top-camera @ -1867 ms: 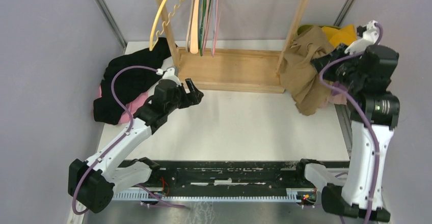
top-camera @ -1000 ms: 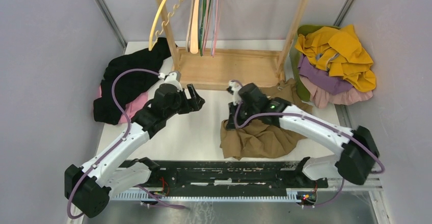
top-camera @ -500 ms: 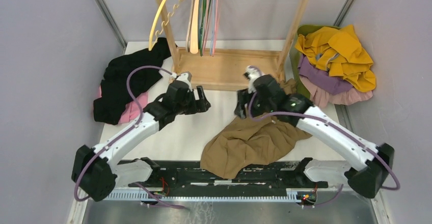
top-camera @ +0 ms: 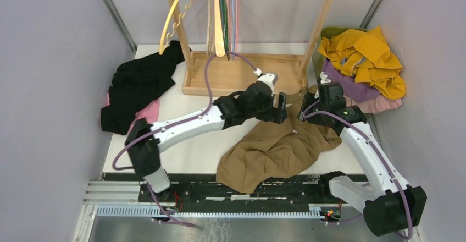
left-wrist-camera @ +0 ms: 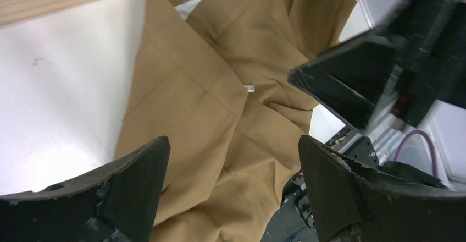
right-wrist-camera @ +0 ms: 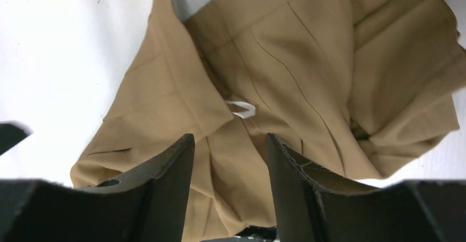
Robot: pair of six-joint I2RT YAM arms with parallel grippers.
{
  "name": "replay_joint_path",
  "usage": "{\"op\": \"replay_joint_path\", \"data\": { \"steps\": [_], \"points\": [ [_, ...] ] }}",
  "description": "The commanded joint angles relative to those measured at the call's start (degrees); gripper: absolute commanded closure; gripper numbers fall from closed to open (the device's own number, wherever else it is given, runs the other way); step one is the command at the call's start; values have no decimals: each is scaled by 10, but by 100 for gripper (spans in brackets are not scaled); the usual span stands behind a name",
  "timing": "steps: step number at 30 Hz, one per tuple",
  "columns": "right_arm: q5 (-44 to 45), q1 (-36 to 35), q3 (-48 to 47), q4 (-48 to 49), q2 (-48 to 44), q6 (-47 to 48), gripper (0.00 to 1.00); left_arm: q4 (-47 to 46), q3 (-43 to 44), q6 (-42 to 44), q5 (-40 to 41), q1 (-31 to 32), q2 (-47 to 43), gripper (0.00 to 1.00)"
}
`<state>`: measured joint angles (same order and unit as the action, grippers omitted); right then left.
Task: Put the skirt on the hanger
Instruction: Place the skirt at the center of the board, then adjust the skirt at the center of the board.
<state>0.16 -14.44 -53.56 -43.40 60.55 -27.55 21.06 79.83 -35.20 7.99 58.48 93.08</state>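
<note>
Two arms reach inward over the tan skirt [top-camera: 275,154], which lies crumpled on the counter [top-camera: 192,148] near the hangers [top-camera: 220,16]. Left wrist view: the left pincer [left-wrist-camera: 231,148] is spread apart, empty, above the cloth. Right wrist view: the right pincer [right-wrist-camera: 229,140] is likewise apart, over a white tag [right-wrist-camera: 240,108].

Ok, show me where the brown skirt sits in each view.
Top external: skirt crumpled on the table, centre-right, towards the near edge.
Left wrist: skirt fills the centre, top to bottom.
Right wrist: skirt covers most of the frame.
Shared landmark: bare white table left of the skirt in every view.
</note>
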Motion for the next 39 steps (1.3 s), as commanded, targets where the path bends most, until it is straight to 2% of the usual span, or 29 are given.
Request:
{"op": "replay_joint_path", "data": {
  "steps": [1, 6, 14, 16, 17, 19, 21, 23, 27, 28, 33, 39],
  "points": [
    [-6, 38, 14, 2, -55, 8, 43, 31, 66, -22, 11, 13, 101, 6],
    [0, 91, 15, -27, -85, 28, 43, 27, 92, -34, 7, 43, 158, 6],
    [-59, 133, 38, -3, -77, 40, 44, 24, 105, -50, 55, 47, 218, 7],
    [-70, 136, 44, 4, -72, 39, 44, 20, 104, -51, 71, 46, 228, 16],
    [-75, 137, 46, 7, -69, 38, 44, 19, 102, -52, 77, 46, 230, 23],
    [-87, 137, 45, 12, -67, 35, 44, 20, 94, -55, 82, 46, 230, 43],
    [-89, 138, 43, 13, -64, 35, 44, 20, 83, -56, 83, 46, 226, 54],
    [-90, 137, 43, 12, -64, 37, 44, 20, 67, -57, 84, 46, 219, 58],
    [-94, 138, 47, 12, -67, 38, 44, -3, 17, -63, 66, 47, 188, 55],
    [-94, 138, 48, 12, -68, 38, 45, -13, 3, -64, 70, 46, 179, 57],
    [-105, 138, 48, 11, -70, 38, 44, -20, -40, -67, 110, 43, 153, 82],
    [-118, 138, 44, 5, -69, 39, 45, -29, -117, -68, 132, 14, 78, 84]
  ]
}}
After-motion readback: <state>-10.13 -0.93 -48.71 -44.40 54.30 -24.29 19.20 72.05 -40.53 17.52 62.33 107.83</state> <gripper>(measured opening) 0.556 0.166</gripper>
